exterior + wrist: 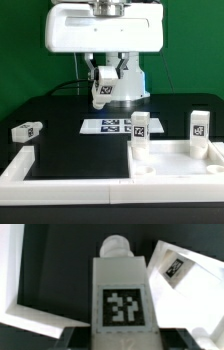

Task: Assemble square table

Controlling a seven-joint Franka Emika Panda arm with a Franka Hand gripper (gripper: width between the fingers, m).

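My gripper (106, 86) hangs high over the front half of the black table, shut on a white block leg (103, 93) with a black-and-white tag. In the wrist view this leg (122, 286) fills the middle and runs out from between the dark fingers (72, 339), tag facing the camera. The white square tabletop (175, 160) lies at the front on the exterior view's right. Two legs stand upright on it, one (140, 130) at its left corner and one (199, 127) further right. Another leg (27, 130) lies on its side at the exterior view's left.
The marker board (113, 125) lies flat at the table's middle. White border rails (60, 183) run along the front and left edges. In the wrist view a tagged white part (178, 269) lies beside the held leg and a white rail (30, 317) on its other side.
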